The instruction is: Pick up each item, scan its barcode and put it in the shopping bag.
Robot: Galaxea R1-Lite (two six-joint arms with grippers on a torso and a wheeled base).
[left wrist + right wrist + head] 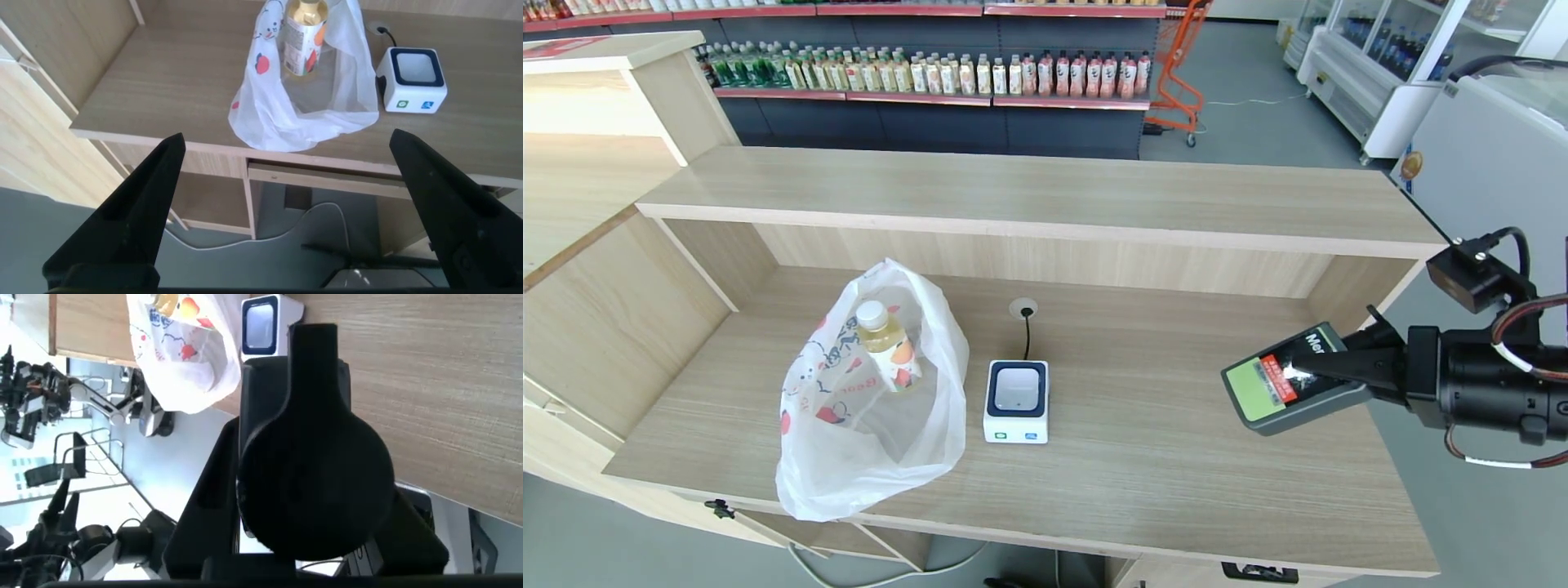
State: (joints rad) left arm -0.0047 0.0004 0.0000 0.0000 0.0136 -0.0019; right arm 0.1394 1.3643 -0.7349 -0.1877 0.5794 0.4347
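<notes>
Clamping packet (1255, 392), right end effector (1311, 374) hiding its end, left end effector (288, 140) spread wide, empty

I'm looking at a shop checkout: a wooden counter (1143, 490) with a barcode scanner (1016, 400), shelves of bottled drinks (931, 75) at twelve o'clock, and glass-door chillers (1372, 65) at two o'clock.
</notes>
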